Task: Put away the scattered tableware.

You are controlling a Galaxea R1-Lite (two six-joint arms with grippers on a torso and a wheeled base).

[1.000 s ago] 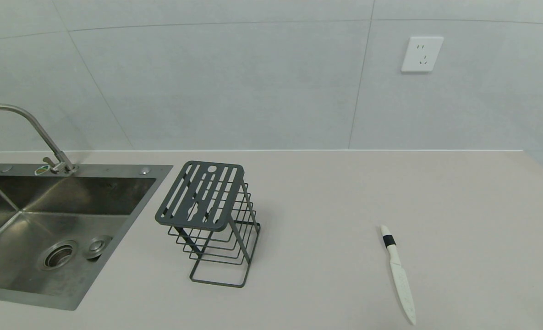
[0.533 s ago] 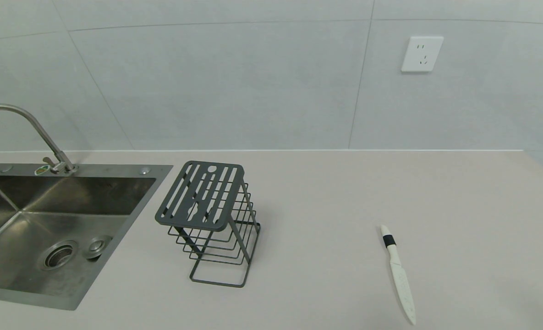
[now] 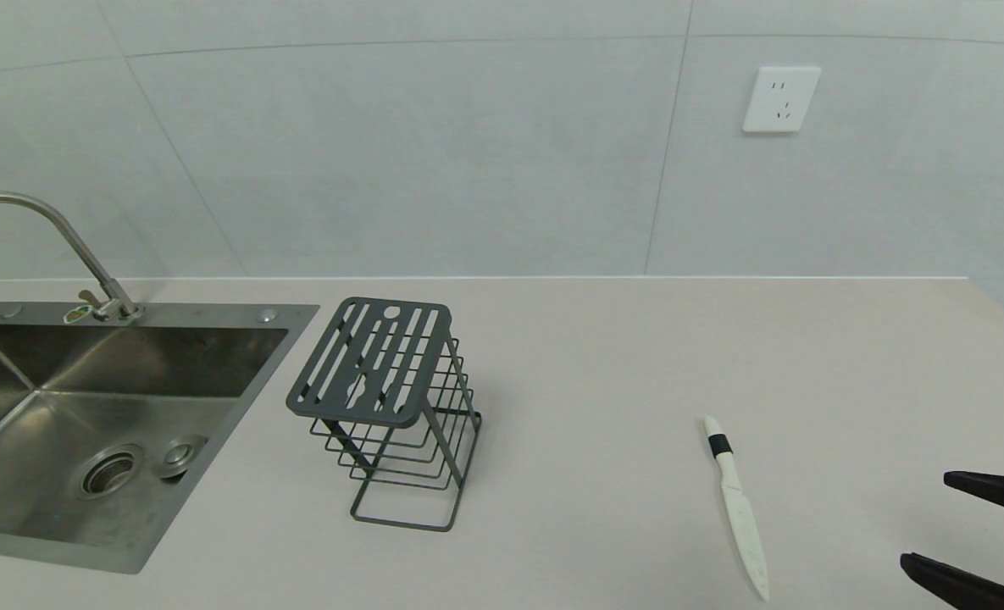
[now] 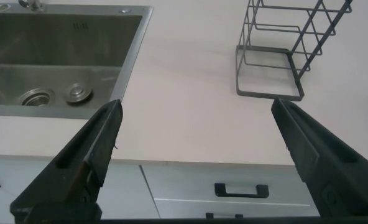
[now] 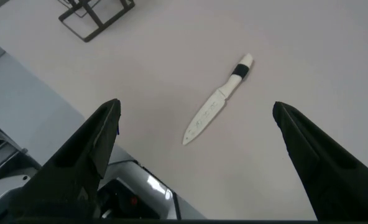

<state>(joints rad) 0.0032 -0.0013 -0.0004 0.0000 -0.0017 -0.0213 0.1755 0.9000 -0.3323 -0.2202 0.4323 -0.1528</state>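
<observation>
Beneath tiled wall (image 3: pixel 434 152), pale, perhaps stone, countertop (image 3: pixel 603 381); knife (image 3: pixel 735 501).

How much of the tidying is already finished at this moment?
Done: nothing; the rack holds no tableware. In hand: nothing; the right gripper is open, beside the knife, which lies flat on the counter. Left: grasp the knife and put it in the rack.

Matt wire rack (image 3: pixel 374 360) (brushed steel sink (image 3: pixel 196 316))

White speckled knife (image 3: pixel 737 508), black band on handle; dark grey rack (image 3: pixel 366 412); beige counter (image 3: pixel 603 364).
</observation>
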